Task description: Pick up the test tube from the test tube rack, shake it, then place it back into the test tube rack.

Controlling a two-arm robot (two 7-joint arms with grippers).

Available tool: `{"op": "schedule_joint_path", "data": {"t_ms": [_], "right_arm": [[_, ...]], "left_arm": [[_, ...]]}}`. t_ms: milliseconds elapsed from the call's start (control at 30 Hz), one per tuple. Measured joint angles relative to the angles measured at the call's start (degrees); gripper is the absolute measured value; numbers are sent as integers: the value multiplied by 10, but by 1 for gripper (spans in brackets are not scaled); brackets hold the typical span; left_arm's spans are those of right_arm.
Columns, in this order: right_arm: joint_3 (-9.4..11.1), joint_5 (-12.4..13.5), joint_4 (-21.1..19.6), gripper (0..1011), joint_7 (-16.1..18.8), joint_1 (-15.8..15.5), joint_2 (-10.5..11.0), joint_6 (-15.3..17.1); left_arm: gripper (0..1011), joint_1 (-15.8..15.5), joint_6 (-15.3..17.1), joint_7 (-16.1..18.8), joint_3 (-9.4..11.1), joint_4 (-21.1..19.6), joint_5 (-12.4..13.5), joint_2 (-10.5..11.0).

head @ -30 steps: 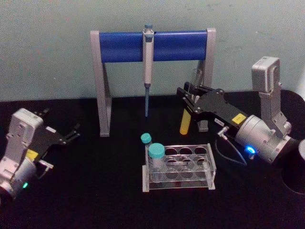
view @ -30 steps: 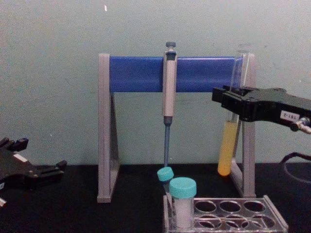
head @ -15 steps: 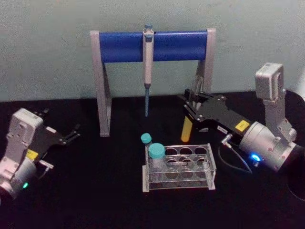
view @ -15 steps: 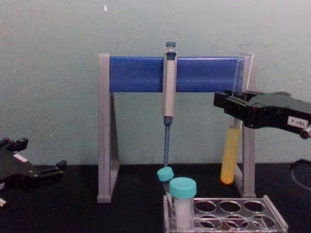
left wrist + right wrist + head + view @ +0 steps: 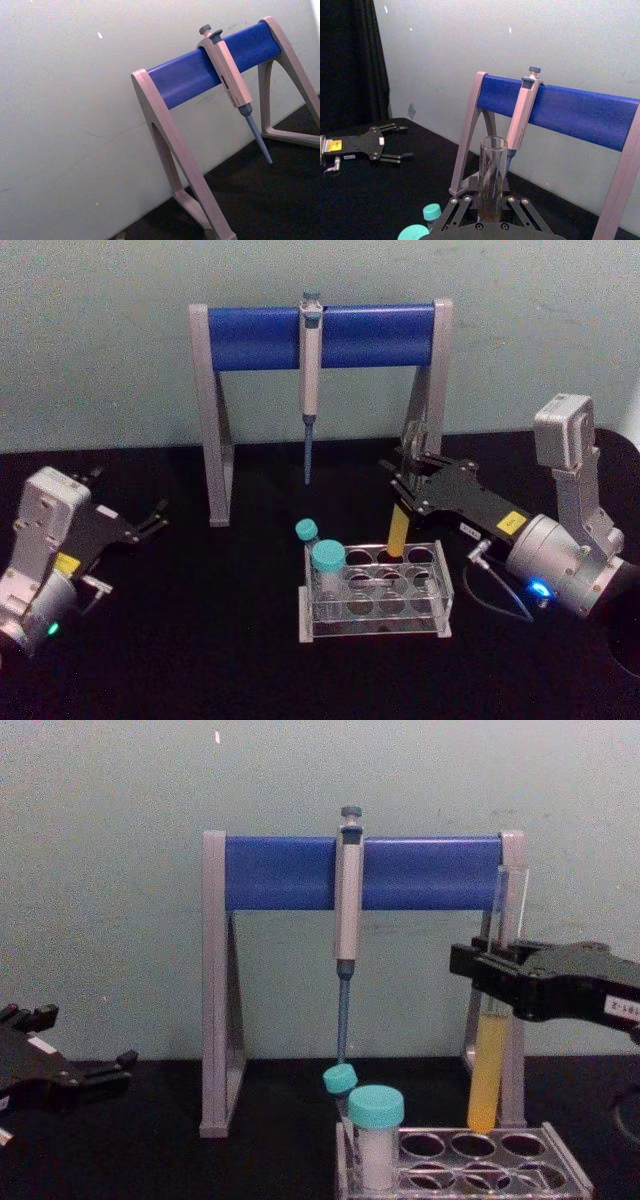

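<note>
While the right tool (image 5: 407, 483) hung over the counter (image 5: 200, 650), its black fingers were clamped on the test tube (image 5: 397, 530) at about mid-height, above the liquid line. The tube stood close to upright, its open mouth rising above the tool and its yellow-orange lower part hanging straight beneath it. In the chest view the tool (image 5: 492, 978) held the tube (image 5: 487, 1065) with its rounded bottom down at the level of the top plate of the test tube rack (image 5: 563, 1160), over a hole in the back row. Whether the tip had entered that hole could not be told. In the right wrist view the clear glass (image 5: 492, 172) rose straight up out of the tool (image 5: 490, 222).

The rack (image 5: 372, 626) sat on the counter directly below the right tool. Two teal-capped vials (image 5: 327, 560) stood at the rack's end on the side away from that tool's arm, one behind the other, and both reached well short of the tool's height.

Beyond the right tool stood the grey-and-blue stand (image 5: 250, 337), with the pipette (image 5: 310, 390) hanging from its bar, tip down, clear of the counter.

The left tool (image 5: 153, 519) rested low near the counter, well apart from the right tool and the rack, with its fingers spread and nothing between them. The right wrist view showed it (image 5: 402, 143) far off, gaping toward the stand.
</note>
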Motion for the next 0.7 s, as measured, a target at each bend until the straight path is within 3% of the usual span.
{"op": "schedule_joint_path", "data": {"t_ms": [700], "right_arm": [[-7, -13, 29, 237, 0, 12, -12, 3]], "left_arm": [[1010, 0, 0, 0, 0, 0, 0, 0]]}}
